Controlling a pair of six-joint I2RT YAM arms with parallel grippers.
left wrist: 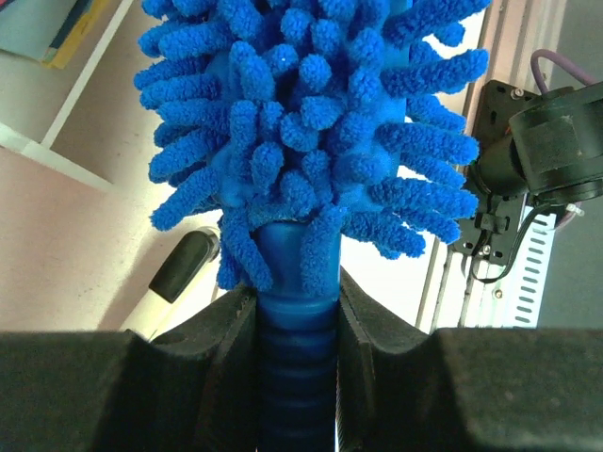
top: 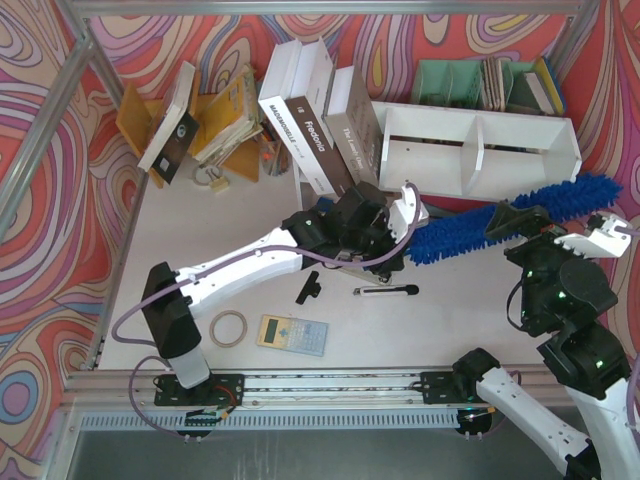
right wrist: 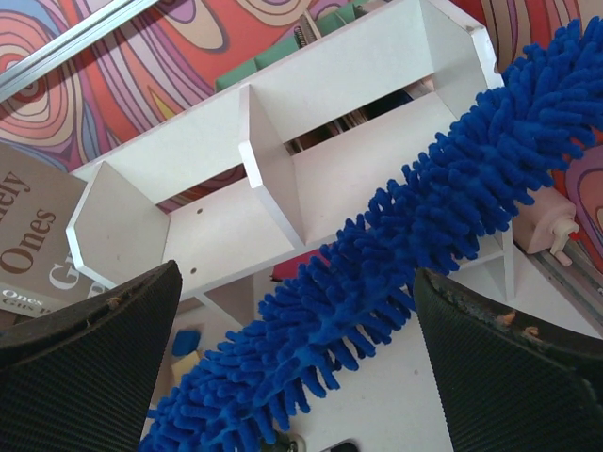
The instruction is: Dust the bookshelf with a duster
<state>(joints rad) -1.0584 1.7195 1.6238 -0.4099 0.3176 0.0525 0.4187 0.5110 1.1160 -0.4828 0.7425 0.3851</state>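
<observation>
Left claw (left wrist: 297, 320) pinches the duster (top: 460, 238) by its handle, fluffy head slanting over the counter's (top: 250, 215) far-right side, just before the bookshelf (top: 430, 112). Right claw (right wrist: 297, 339) gapes wide, empty. Dusting looks barely begun; next, sweep the head along the shelf.

Books (top: 310, 130), calc (top: 293, 334), tape roll (top: 229, 327), utility knife, grn organiser (top: 450, 82).

One duster (top: 460, 235), one bookshelf (top: 450, 118)
</observation>
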